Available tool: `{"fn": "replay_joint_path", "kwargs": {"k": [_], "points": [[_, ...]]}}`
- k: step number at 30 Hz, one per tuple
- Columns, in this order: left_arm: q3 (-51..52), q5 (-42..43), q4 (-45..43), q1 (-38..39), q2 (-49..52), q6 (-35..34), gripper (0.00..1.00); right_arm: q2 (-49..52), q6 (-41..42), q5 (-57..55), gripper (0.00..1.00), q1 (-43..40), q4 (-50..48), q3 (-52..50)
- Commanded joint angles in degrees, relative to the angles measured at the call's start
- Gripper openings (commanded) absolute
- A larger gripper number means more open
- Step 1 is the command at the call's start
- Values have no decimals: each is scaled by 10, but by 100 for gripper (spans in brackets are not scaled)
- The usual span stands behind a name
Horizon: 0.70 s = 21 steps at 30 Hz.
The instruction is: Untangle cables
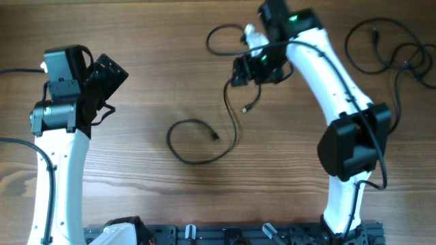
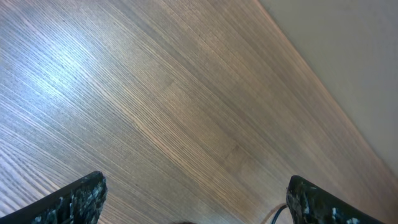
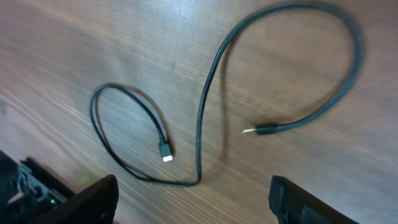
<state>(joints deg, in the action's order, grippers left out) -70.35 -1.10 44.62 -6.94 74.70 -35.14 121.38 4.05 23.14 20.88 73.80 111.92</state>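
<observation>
black cable (image 3: 200, 118) loose under my open right claw (image 3: 193, 196)

i am hovering it spread wide, gripping nothing, since the cable beneath is lying in free curves on the wooden table (image 1: 150, 41). my left claw (image 2: 196, 199) is hanging open too, over bare wood, out of the way. far right, more cables (image 1: 407, 62) are lying bunched, probably my next job.
</observation>
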Motion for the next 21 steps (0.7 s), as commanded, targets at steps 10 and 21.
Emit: {"fn": "replay_joint_path", "kwargs": {"k": [10, 21], "points": [[-3, -9, 1, -6, 3, 20, 97, -17, 156, -170, 73, 130, -70, -159], [-2, -9, 2, -6, 4, 19, 98, -17, 140, -171, 36, 137, -177, -253]]}}
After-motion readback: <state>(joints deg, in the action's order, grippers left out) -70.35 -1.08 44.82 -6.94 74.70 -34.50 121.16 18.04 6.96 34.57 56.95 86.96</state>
